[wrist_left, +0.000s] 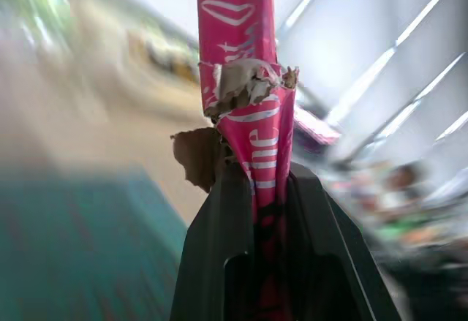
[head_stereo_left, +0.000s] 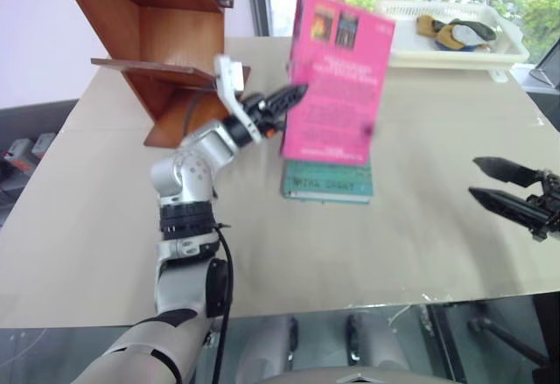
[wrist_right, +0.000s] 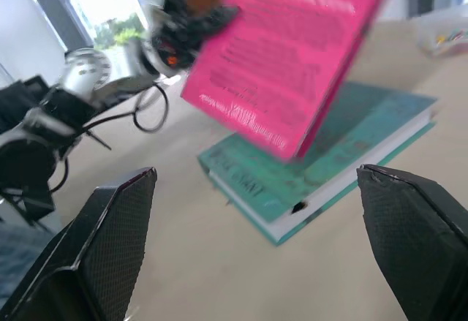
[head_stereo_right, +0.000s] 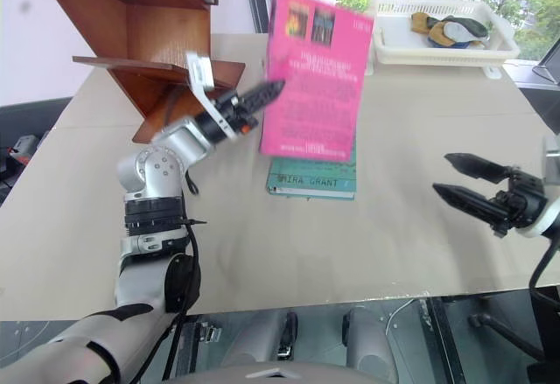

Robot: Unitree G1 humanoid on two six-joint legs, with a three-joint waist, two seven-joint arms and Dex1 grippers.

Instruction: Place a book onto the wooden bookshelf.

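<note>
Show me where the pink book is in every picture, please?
Left eye view: the pink book is held up at top centre by the left gripper.
Right eye view: top centre, above the table.
Left wrist view: its edge rises between the black fingers.
Right wrist view: tilted across the top.
Shared landmark: the teal book lying flat on the table underneath.
</note>
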